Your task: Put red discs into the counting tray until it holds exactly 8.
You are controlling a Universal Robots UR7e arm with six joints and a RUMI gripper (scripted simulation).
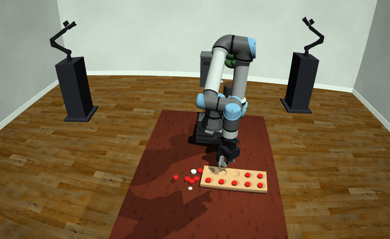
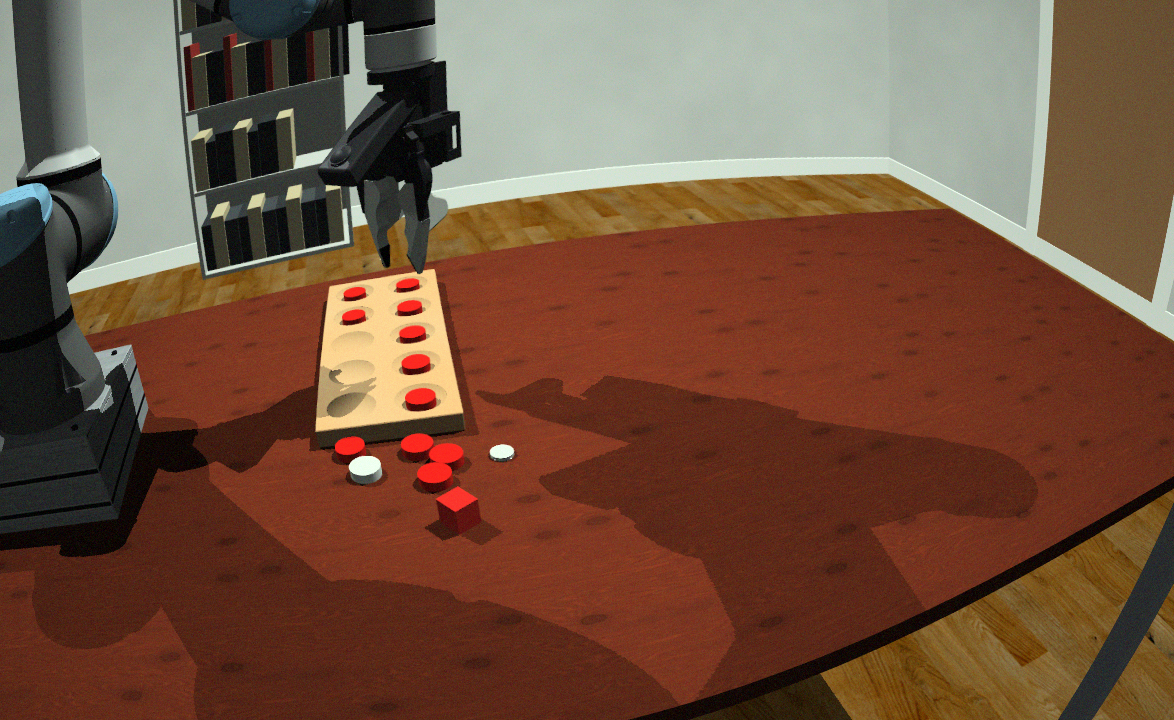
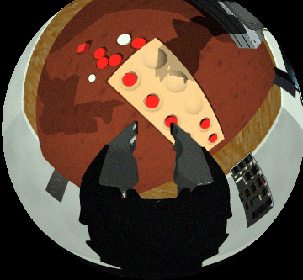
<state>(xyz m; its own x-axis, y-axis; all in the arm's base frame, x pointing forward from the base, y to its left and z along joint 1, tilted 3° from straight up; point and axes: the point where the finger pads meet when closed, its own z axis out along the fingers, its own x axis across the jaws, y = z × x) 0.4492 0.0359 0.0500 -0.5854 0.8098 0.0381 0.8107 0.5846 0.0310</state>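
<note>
The wooden tray has two rows of pockets. In the top view, its near row holds a red disc in every pocket. Its far row has two red discs at the right and three empty pockets at the left, partly in shadow. One loose red disc lies by the tray's left end; three more lie in a cluster left of it. My gripper hangs above the tray area, fingers apart and empty.
A larger white disc lies beside the single loose red disc. A smaller white disc lies nearer the top camera. A red cube is left of the cluster.
</note>
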